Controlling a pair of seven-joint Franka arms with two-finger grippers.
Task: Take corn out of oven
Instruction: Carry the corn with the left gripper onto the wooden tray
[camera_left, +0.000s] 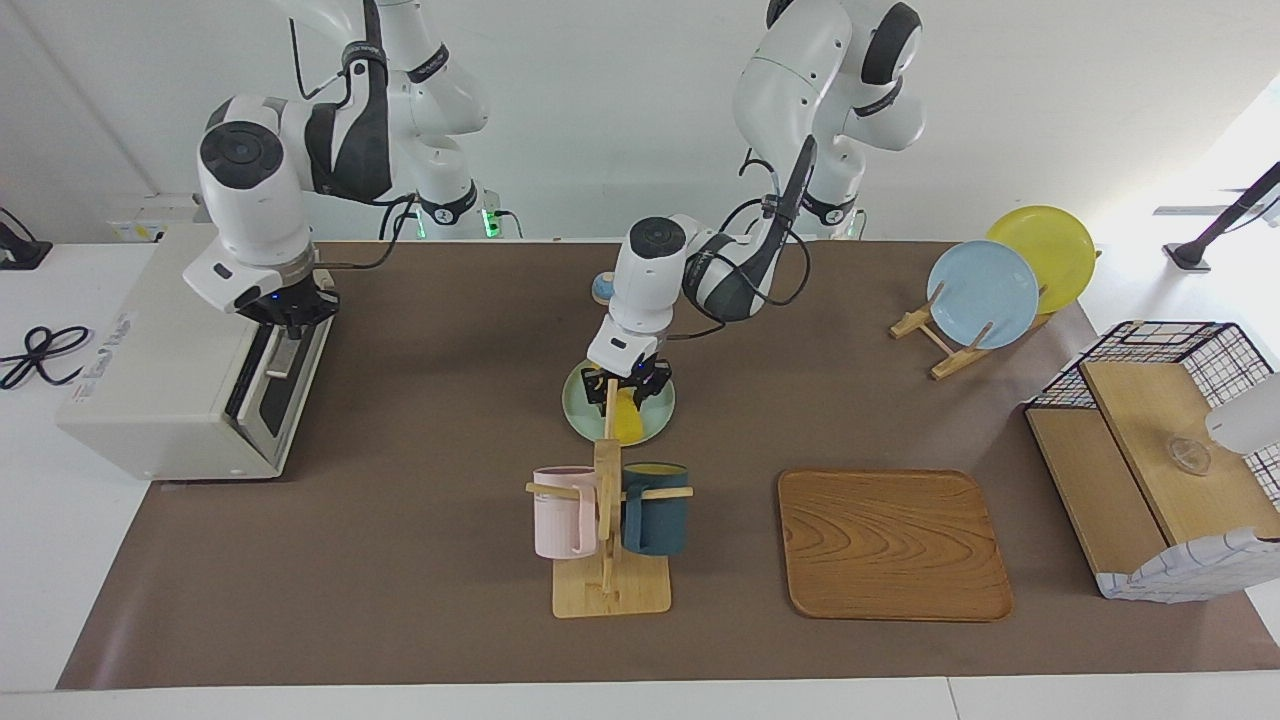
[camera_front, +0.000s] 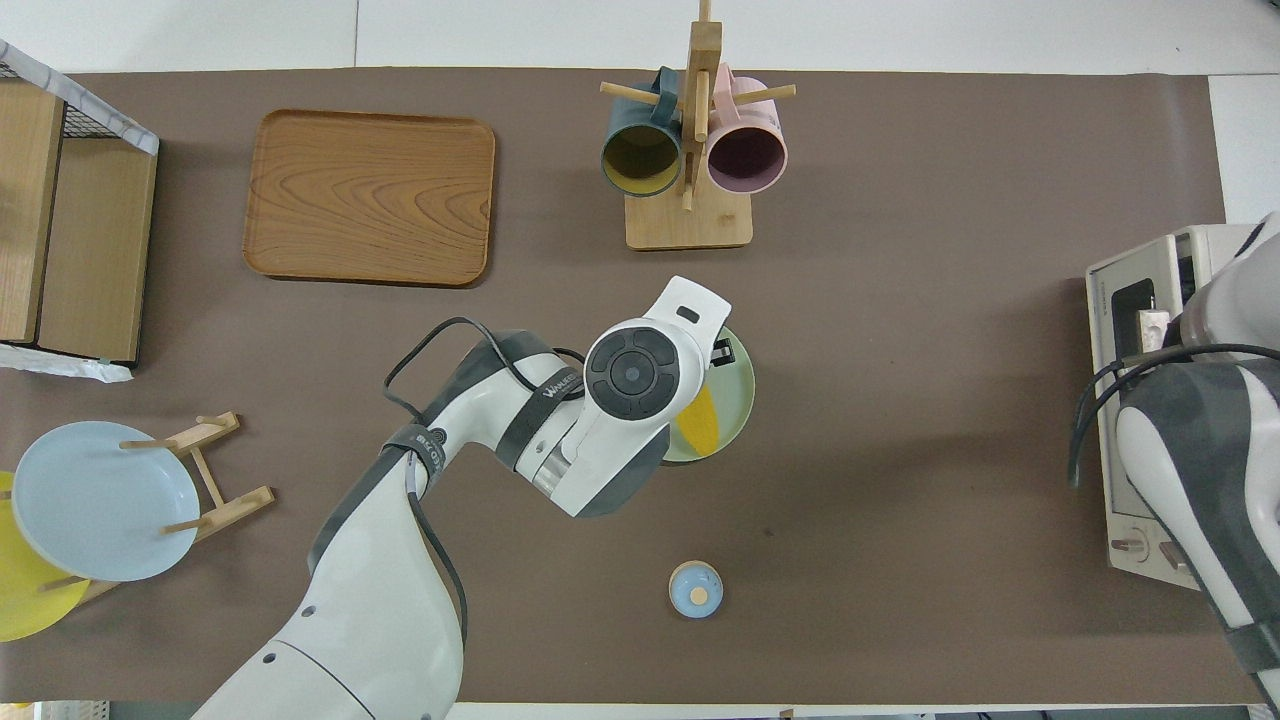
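The yellow corn (camera_left: 627, 420) lies on a pale green plate (camera_left: 577, 412) in the middle of the table; it also shows in the overhead view (camera_front: 698, 420). My left gripper (camera_left: 627, 388) grips the corn's end nearer the robots, fingers closed on either side of it. The off-white oven (camera_left: 150, 370) stands at the right arm's end of the table, and part of it shows in the overhead view (camera_front: 1120, 300). My right gripper (camera_left: 287, 338) is at the top of its dark glass door, by the bar handle. The oven's inside is hidden.
A wooden mug rack (camera_left: 607, 560) with a pink and a dark blue mug stands just farther from the robots than the plate. A wooden tray (camera_left: 890, 545), a plate rack (camera_left: 985, 290), a wire basket (camera_left: 1170, 450) and a small blue round thing (camera_front: 695, 588) are also here.
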